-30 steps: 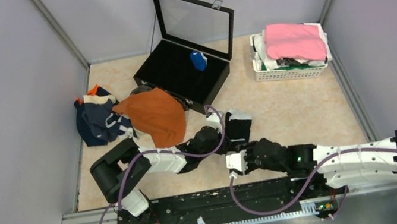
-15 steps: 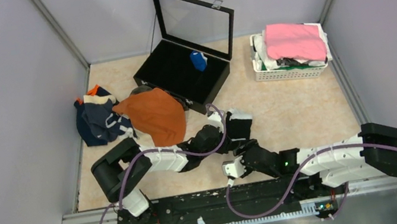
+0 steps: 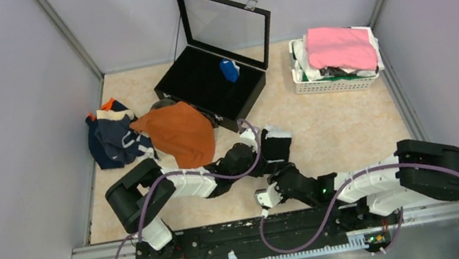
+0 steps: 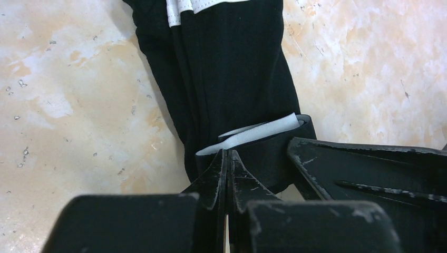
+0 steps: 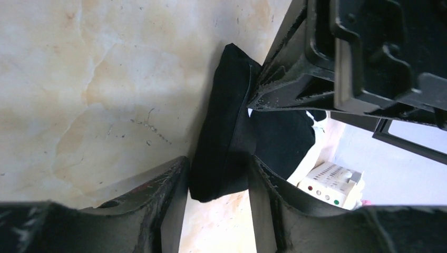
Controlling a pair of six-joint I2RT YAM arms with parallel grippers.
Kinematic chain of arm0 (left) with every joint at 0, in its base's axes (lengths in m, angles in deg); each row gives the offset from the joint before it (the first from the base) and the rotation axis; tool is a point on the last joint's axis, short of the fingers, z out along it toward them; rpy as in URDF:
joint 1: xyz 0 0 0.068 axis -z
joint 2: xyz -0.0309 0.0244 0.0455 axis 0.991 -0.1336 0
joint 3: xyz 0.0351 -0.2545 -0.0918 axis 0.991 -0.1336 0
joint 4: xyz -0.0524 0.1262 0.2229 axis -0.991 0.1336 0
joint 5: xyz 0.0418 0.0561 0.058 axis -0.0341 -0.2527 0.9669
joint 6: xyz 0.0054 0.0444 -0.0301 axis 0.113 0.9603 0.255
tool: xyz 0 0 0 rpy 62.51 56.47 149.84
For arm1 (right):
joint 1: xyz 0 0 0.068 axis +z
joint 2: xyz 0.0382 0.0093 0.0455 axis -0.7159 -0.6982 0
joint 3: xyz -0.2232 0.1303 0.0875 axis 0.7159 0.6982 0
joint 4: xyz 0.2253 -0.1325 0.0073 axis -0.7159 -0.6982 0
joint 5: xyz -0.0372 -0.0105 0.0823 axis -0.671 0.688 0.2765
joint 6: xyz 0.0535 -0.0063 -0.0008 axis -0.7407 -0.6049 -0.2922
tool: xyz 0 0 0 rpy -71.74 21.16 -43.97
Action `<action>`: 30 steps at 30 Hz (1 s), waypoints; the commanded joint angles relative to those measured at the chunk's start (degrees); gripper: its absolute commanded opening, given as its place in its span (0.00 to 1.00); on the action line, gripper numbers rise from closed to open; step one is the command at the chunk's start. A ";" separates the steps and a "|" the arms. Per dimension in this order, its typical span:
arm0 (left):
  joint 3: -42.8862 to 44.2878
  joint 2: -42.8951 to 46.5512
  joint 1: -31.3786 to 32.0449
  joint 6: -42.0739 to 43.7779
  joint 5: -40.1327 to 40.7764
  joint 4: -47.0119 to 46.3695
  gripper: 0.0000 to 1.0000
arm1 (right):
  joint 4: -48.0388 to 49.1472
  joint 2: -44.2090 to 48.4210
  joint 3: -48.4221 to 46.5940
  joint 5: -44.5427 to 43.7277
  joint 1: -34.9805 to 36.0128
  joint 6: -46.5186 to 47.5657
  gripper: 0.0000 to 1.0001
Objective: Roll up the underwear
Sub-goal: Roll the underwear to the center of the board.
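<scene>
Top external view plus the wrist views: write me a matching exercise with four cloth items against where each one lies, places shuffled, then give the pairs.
Items
1. rust-orange underwear
2. small royal blue bundle
3. pink folded cloth
4. black underwear with a white waistband

Places
A. between the fingers of the right gripper
B. on top of the white basket
C. inside the open black case
D. spread on the table, beside the navy pile

Pairs: 1-D, 2-C, 3-B, 4-A
</scene>
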 commanded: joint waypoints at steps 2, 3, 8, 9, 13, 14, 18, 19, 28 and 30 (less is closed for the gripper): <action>-2.05 -3.99 -1.23 2.04 0.60 9.80 0.00 | 2.78 -4.66 1.14 -1.65 0.59 -0.47 0.31; -2.12 -3.98 -1.33 2.04 0.55 9.74 0.00 | 3.57 -4.78 1.28 -2.00 0.58 -0.61 0.25; -3.12 -2.76 -2.46 1.60 0.00 9.70 0.00 | 6.20 -2.90 1.39 -1.89 -0.24 -2.77 0.02; -3.52 -2.21 -2.72 1.40 -0.40 9.73 0.00 | 6.47 -2.53 1.38 -1.85 -0.32 -3.39 0.00; -4.75 2.13 -4.32 0.61 -1.35 10.80 0.00 | 7.43 0.00 1.25 0.95 -0.38 -7.44 0.00; -4.90 3.72 -4.50 0.49 -1.30 11.63 0.00 | 7.38 0.61 1.13 1.99 -0.38 -8.53 0.00; -3.94 10.87 -5.81 0.29 0.62 16.45 0.00 | 8.50 3.52 1.28 7.55 -0.37 -13.91 0.00; -3.58 12.70 -6.26 0.29 1.40 17.87 0.00 | 9.22 4.14 1.55 8.98 -0.35 -14.84 0.00; -3.43 28.54 -9.12 2.12 1.17 24.44 0.00 | 7.63 3.37 -0.82 15.45 0.20 -16.32 0.00; -4.16 29.94 -9.15 3.63 -2.85 22.74 0.00 | 8.60 3.49 -1.31 17.71 0.22 -17.53 0.00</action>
